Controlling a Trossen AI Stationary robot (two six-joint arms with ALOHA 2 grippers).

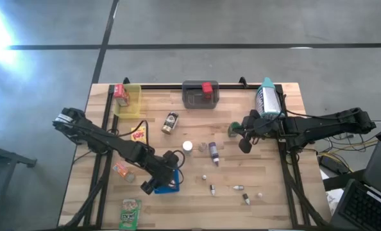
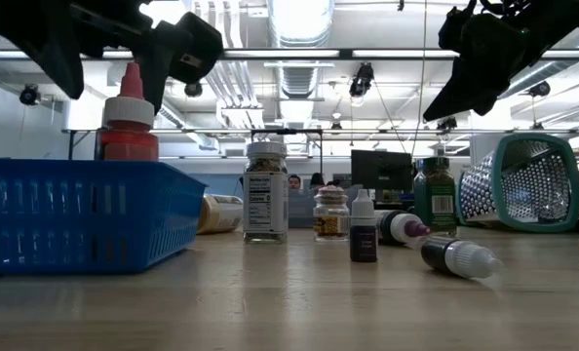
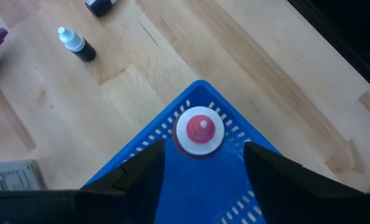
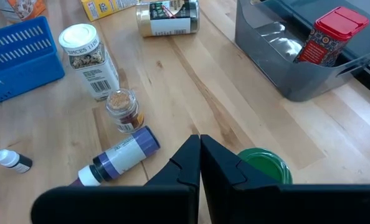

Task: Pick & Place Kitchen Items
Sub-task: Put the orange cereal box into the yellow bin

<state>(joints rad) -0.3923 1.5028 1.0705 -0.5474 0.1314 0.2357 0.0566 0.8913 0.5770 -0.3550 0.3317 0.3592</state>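
Directly beneath the spread left gripper (image 3: 200, 165), a red bottle (image 3: 199, 130) stands (upright) in the blue basket (image 3: 132, 149).

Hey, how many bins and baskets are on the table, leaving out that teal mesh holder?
3. A yellow bin at the far edge on the left, a grey bin at the far edge in the middle, and a blue basket near the front, left of centre. None appear hidden.

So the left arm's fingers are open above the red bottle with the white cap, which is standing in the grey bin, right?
Not quite: the red bottle stands in the blue basket, not a grey bin, as the left wrist view shows. The rest holds: the left arm's fingers are open above it.
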